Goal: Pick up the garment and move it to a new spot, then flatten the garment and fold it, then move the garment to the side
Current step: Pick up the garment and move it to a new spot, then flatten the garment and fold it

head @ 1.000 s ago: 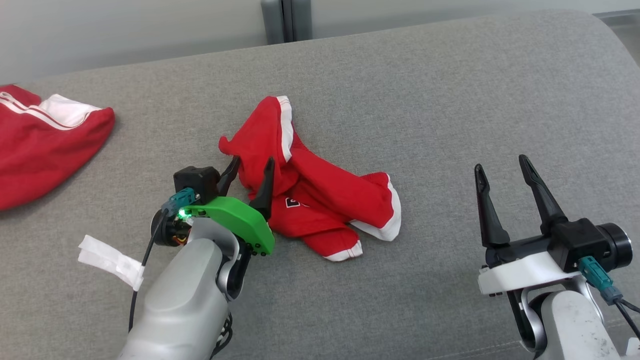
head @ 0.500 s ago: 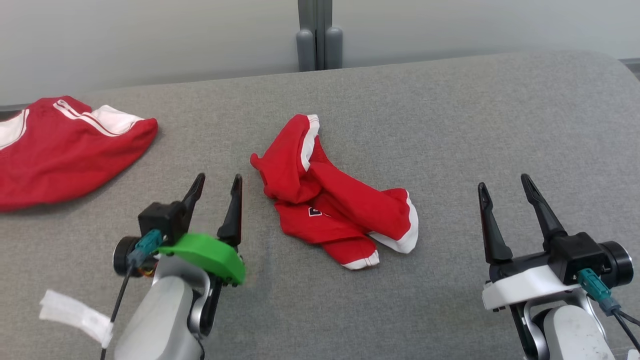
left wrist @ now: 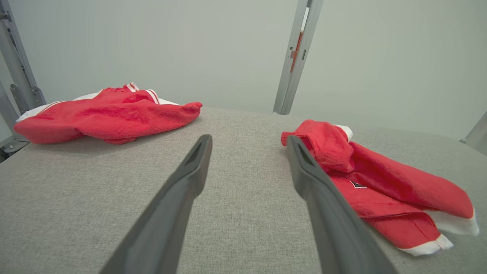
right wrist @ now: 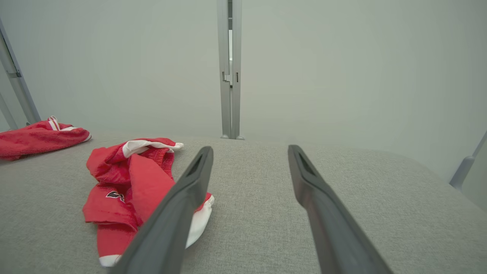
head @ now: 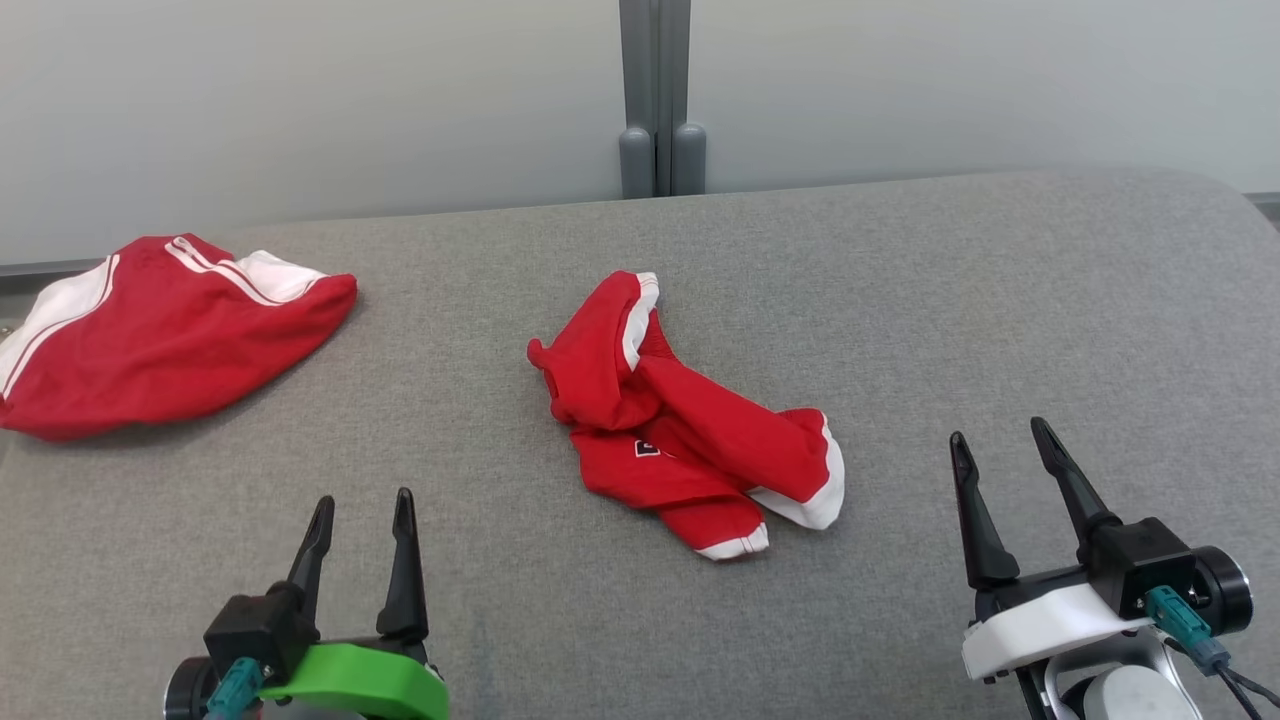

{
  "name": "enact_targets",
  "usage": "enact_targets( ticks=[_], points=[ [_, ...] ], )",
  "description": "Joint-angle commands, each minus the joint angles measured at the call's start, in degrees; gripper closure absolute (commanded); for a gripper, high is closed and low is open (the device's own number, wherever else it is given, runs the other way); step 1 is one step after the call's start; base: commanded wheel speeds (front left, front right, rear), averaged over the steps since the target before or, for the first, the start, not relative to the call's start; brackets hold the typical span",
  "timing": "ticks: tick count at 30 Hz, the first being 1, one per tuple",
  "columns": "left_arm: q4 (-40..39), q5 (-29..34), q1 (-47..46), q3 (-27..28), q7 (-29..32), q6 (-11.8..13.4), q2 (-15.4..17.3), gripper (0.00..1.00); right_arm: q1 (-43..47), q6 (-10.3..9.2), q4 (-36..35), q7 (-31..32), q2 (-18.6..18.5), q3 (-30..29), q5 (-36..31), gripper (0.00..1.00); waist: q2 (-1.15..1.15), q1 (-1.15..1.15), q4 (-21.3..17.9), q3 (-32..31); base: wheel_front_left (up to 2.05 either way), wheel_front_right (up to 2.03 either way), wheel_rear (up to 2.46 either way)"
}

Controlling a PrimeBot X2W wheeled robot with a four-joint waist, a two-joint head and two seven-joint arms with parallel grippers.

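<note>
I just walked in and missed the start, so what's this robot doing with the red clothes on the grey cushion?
The robot's job is a small red garment with white trim, lying crumpled in the middle of the grey cushion. The left pincer and right pincer are both open and empty, on either side, apart from the cloth. It is not yet flattened or folded. A second red garment lies far left.

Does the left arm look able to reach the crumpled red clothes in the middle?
Probably yes. The left end effector is open, and just bare grey cushion lies between it and the crumpled garment. Nothing seems to block the way.
</note>
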Motion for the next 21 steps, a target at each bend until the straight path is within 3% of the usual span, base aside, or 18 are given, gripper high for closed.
enact_targets(
  ticks=[1, 21],
  points=[
    [-0.79, 0.75, 1.56, 0.43, -0.01, -0.32, -0.30, 0.00, 0.97, -0.06, 0.24, -0.18, -0.06, 0.21, 0.81, 0.00, 0.00, 0.00, 0.29, -0.53, 0.00, 0.00, 0.00],
    [-1.74, 2.79, 4.12, 3.64, -0.01, -1.91, -2.01, 0.00, 0.64, -0.06, 2.24, -0.18, -0.08, 1.90, 2.73, 0.00, 0.00, 0.00, 0.16, -1.11, 0.00, 0.00, 0.00]
  ],
)
